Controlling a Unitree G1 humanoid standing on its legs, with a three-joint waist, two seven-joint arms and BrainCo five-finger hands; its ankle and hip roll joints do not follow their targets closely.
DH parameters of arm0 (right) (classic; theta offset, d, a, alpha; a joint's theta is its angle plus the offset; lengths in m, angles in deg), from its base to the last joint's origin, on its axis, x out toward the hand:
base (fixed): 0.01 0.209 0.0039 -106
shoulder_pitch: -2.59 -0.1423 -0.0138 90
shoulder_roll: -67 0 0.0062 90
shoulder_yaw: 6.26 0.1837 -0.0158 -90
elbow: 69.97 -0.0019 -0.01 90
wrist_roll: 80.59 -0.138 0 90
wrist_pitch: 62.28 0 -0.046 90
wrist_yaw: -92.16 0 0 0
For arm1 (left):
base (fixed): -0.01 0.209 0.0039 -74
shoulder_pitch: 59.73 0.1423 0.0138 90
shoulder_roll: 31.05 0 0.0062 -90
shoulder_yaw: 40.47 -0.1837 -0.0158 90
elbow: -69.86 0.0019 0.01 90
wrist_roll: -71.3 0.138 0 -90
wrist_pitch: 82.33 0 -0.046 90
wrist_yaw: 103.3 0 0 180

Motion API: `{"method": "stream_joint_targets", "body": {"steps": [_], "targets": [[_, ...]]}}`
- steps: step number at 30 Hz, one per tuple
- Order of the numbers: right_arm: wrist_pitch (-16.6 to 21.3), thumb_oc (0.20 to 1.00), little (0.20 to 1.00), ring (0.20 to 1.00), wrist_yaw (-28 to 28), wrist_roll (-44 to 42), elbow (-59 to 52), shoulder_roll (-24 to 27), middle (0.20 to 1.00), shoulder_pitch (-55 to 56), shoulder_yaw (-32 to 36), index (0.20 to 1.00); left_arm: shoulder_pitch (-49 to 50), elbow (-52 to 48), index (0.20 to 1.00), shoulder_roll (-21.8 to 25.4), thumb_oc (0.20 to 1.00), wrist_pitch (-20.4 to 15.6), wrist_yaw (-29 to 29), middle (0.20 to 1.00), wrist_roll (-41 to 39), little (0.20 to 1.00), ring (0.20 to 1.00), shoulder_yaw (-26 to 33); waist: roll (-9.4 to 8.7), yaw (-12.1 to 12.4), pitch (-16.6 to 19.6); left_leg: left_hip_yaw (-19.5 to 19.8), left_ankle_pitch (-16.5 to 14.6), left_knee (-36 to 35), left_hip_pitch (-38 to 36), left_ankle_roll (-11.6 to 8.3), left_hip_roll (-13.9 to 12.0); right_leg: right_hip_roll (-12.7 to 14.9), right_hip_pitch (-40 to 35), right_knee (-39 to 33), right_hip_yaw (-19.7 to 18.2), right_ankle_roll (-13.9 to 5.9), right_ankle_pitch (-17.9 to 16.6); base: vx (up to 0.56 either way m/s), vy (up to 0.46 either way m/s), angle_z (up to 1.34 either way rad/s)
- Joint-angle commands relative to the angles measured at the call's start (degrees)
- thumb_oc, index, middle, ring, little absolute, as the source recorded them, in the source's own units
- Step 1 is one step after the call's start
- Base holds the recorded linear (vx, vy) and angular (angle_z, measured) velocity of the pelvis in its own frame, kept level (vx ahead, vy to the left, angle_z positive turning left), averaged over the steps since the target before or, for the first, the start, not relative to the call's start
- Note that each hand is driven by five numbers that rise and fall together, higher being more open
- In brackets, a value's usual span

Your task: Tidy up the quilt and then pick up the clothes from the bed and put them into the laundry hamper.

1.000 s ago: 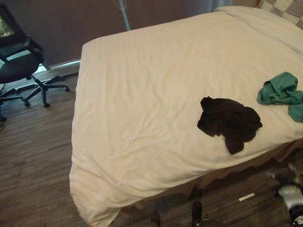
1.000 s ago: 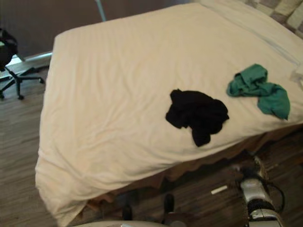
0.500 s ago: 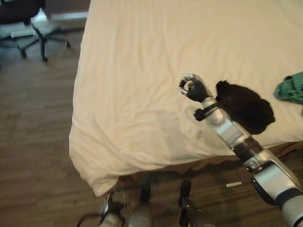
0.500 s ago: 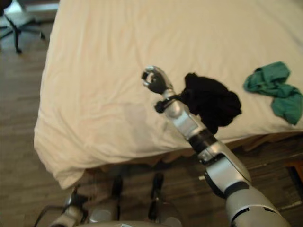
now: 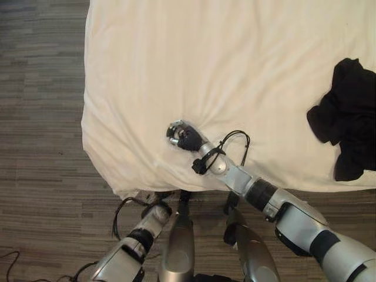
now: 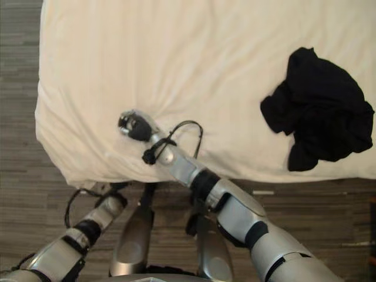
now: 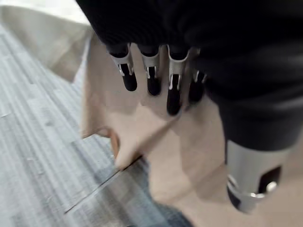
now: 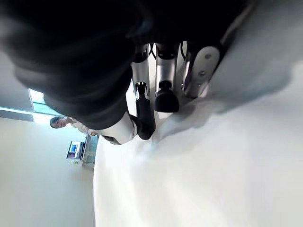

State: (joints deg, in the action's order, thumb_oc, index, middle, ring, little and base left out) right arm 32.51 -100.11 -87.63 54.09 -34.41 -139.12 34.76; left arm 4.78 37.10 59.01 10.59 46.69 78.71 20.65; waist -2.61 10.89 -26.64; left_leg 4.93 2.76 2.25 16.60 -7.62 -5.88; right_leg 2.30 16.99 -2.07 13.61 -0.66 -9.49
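The white quilt (image 5: 235, 59) covers the bed and hangs over its near edge. My right hand (image 5: 183, 136) rests on it close to the near left corner, fingers curled into the cloth, and creases fan out from the grip. In the right wrist view its fingers (image 8: 161, 85) dig into the quilt. A crumpled black garment (image 5: 346, 111) lies on the quilt far to the right of that hand. My left hand (image 5: 155, 210) hangs low under the quilt's near edge, its fingers (image 7: 149, 78) straight and apart from the beige bed skirt (image 7: 156, 142).
Grey-brown wood floor (image 5: 41, 147) runs along the bed's left side and in front of it. The bed's left edge (image 5: 87, 88) drops straight to the floor. A person (image 8: 59, 122) stands far off in the room.
The view has tilted down toward the bed's near edge. My right hand has moved from beside the black garment to the near left corner and closed on the cloth. My left arm has come into view.
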Motion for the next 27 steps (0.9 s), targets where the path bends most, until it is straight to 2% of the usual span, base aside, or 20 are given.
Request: {"method": "stream_joint_targets", "body": {"steps": [1, 3, 4, 5, 9, 13, 16, 17, 18, 20, 22, 24, 27], "targets": [[-0.34, 0.2, 0.2, 0.2, 12.87, -12.55, -4.23, -0.3, 0.2, 7.1, -5.23, 0.2, 3.0, 1.82, 1.0, 0.98, 1.0, -1.2, -0.92, 1.0, 2.31, 1.0, 1.0, 0.74, -0.43, 0.74, 0.96, -0.63, 0.95, 2.02, 2.58, 1.08, -0.77, 6.25, -0.35, 12.72, -1.98, -6.65, 13.32, 0.02, 0.015, -0.25], [-0.64, 0.2, 0.2, 0.2, 16.08, -18.07, -9.05, 1.61, 0.2, 10.99, -6.09, 0.2, 5.0, 1.28, 1.0, 0.74, 1.0, -1.1, 0.67, 1.0, 2.72, 1.0, 1.0, 1.19, -1.35, 0.1, 1.84, -1.73, -0.28, 1.76, 0.32, 1.57, -0.78, 5.98, -2.6, 11.63, -2.66, -6.8, 13.36, 0.06, 0.017, -0.27], [-0.67, 0.2, 0.2, 0.2, 16.08, -18.09, -9.11, 1.68, 0.2, 11.0, -6.08, 0.2, 5.0, 1.26, 1.0, 0.72, 1.0, -1.09, 0.68, 1.0, 2.73, 1.0, 1.0, 1.18, -1.33, 0.09, 1.93, -1.71, -0.02, 1.63, 0.44, 1.62, -0.75, 5.99, -2.55, 11.39, -2.63, -6.82, 13.06, 0.13, 0.025, -0.19], [-0.45, 0.2, 0.2, 0.2, 18.35, -21.64, -12.83, 3.05, 0.2, 14.4, -5.58, 0.2, 7.7, 0.81, 1.0, 0.43, 1.0, -1.06, 2.48, 1.0, 3.16, 1.0, 1.0, 2.04, -1.98, -0.62, 3.29, -2.69, -0.86, 0.96, -2.91, 1.96, -0.61, 5.43, -5.65, 10.02, -3.15, -6.92, 13.02, 0.14, 0.033, -0.3], [-0.25, 0.2, 0.2, 0.2, 20.86, -28.72, -21.94, 7.67, 0.2, 20.04, 0.75, 0.2, 12.58, 1.31, 1.0, -1.01, 1.0, -0.61, 5.68, 1.0, 2.7, 1.0, 1.0, 4.85, -2.7, -3.03, 7.88, -4.12, -0.71, -3.03, -9.46, 2.49, 0.07, 5.08, -10.77, 5.93, -3.64, -7.6, 11.64, 0.18, 0.052, -0.28], [2.7, 0.2, 0.2, 0.2, 18.71, -31.02, -30.86, 11.5, 0.2, 24.99, 9.8, 0.2, 15.44, 3.45, 1.0, -2.55, 1.0, 0.11, 7.59, 1.0, 2.75, 1.0, 1.0, 6.83, -2.21, -5.39, 11.72, -5.15, -0.4, -6.83, -13.81, 2.35, 0.5, 4.84, -14.49, 3.26, -3.9, -8.14, 11.15, 0.14, 0.06, -0.29], [4.02, 0.2, 0.2, 0.2, 17.42, -31.5, -32.47, 11.5, 0.2, 26.04, 12.74, 0.2, 16.02, 4.8, 1.0, -3.26, 1.0, 0.18, 8.15, 1.0, 2.88, 1.0, 1.0, 6.88, -1.85, -6.27, 12.5, -5.29, -0.33, -7.25, -14.21, 2.13, 0.45, 4.91, -14.93, 2.54, -4.06, -8.21, 10.92, 0.03, 0.025, -0.04], [5.23, 0.2, 0.2, 0.2, 16.03, -31.62, -32.22, 11.14, 0.2, 25.4, 13.84, 0.2, 15.87, 5.29, 1.0, -3.47, 1.0, 0.08, 8.29, 1.0, 2.52, 1.0, 1.0, 6.73, -1.63, -6.57, 12.15, -5.42, -0.2, -7.25, -13.9, 2.09, 0.38, 4.95, -14.43, 2.55, -4.21, -8.25, 10.78, -0.15, 0.023, 0.0], [6.68, 0.2, 0.2, 0.2, 13.26, -30.35, -30.88, 10.62, 0.2, 22.83, 14.37, 0.2, 14.47, 5.29, 1.0, -3.66, 1.0, -0.3, 7.91, 1.0, 1.27, 1.0, 1.0, 6.1, -1.1, -6.93, 10.11, -5.65, 0.29, -6.57, -12.14, 2.06, 0.21, 4.93, -11.92, 3.37, -4.99, -8.17, 10.26, -0.29, 0.006, -0.04], [7.66, 0.2, 0.2, 0.2, 9.84, -29.16, -27.73, 9.69, 0.2, 19.03, 14.82, 0.2, 12.01, 4.78, 1.0, -3.63, 1.0, -0.96, 6.86, 1.0, -0.33, 1.0, 1.0, 4.44, -0.59, -7.01, 5.5, -5.61, 0.34, -2.43, -6.78, 2.16, 0.23, 5.15, -7.25, 5.34, -6.07, -7.82, 9.7, -0.37, 0.0, -0.13], [7.83, 0.2, 0.2, 0.2, 5.83, -26.31, -23.41, 9.25, 0.2, 15.62, 15.66, 0.2, 9.56, 3.75, 1.0, -3.69, 1.0, -1.54, 6.61, 1.0, -2.19, 1.0, 1.0, 3.17, 0.1, -6.93, 2.68, -5.28, -0.24, 2.35, -0.8, 1.92, 0.2, 5.64, -2.53, 7.98, -6.35, -7.32, 9.67, -0.27, -0.006, -0.1], [6.81, 0.2, 0.2, 0.2, 2.46, -23.01, -18.3, 9.72, 0.2, 13.78, 17.31, 0.2, 8.55, 2.94, 1.0, -4.0, 1.0, -2.19, 8.26, 1.0, -5.71, 1.0, 1.0, 3.02, 0.92, -7.22, 0.97, -5.36, -0.32, 4.71, 3.12, 1.94, 0.39, 5.96, 1.14, 10.13, -6.57, -7.06, 9.88, -0.19, 0.016, 0.07], [4.94, 0.2, 0.2, 0.2, -1.58, -18.46, -10.57, 10.08, 0.2, 13.31, 20.81, 0.2, 6.65, 1.5, 1.0, -3.75, 1.0, -2.84, 9.2, 1.0, -6.8, 1.0, 1.0, 2.42, 1.51, -7.99, -0.35, -5.88, -0.79, 7.05, 7.3, 2.13, 0.42, 5.93, 6.11, 13.62, -7.25, -6.65, 10.69, -0.12, 0.025, -0.03]]}}
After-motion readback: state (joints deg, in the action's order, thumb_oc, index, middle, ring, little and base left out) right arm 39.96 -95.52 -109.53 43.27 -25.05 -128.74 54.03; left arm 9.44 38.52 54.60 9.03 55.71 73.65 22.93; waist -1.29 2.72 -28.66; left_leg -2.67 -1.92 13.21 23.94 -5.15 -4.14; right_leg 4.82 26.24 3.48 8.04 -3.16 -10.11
